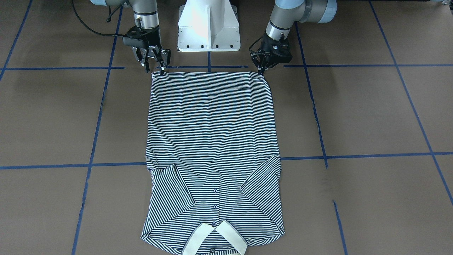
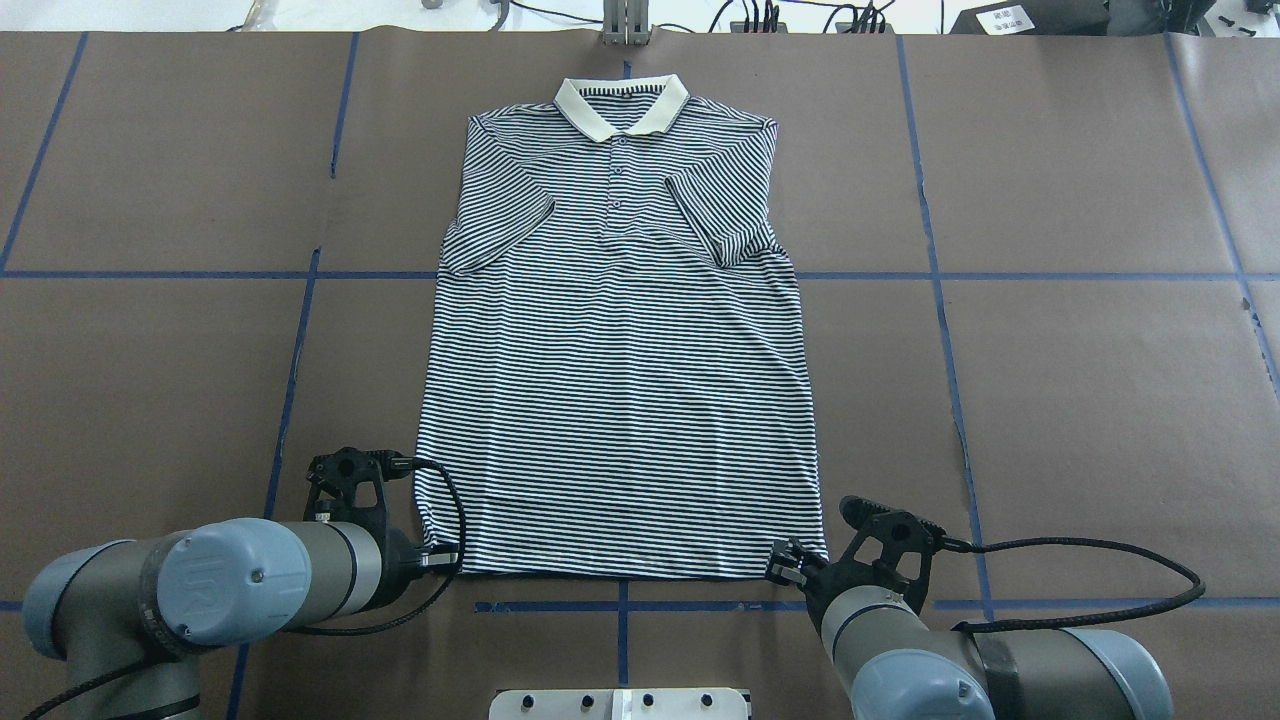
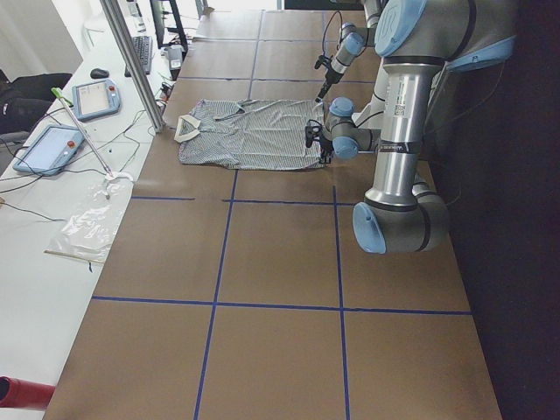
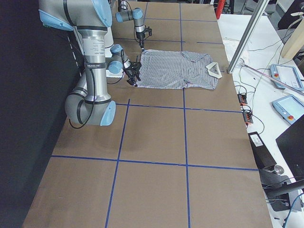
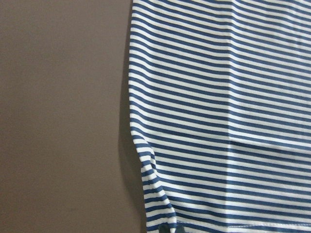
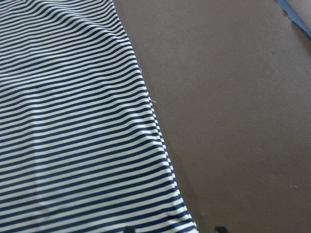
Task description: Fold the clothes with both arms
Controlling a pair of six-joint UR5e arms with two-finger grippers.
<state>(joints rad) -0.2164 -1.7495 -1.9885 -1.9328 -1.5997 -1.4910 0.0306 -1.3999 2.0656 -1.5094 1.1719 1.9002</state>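
Front view: the shirt (image 1: 212,134) lies flat on the table (image 1: 354,113), buttons up. Its hem (image 1: 208,73) is just in front of the base (image 1: 208,32) and its collar (image 1: 231,238) is at the end far from the base. Your left gripper (image 1: 262,72) sits at 1 hem corner with its fingers together on the cloth. The right gripper (image 1: 154,70) stands at the other corner, fingers apart, 1 tip touching the hem.

Overhead: both sleeves (image 2: 715,215) are folded in over the chest, far from the base. The fingertips are hidden here.

Side views: too small to judge either grip.

Left wrist: 1 dark tip meets the corner and the edge puckers beside it, so I judge that pinch made.

Right wrist: 2 tips straddle the corner with nothing pinched yet. Close there first, catching both layers. Then lift the 2 corners level and carry them away from the base together, so the hem lands square near the collar.
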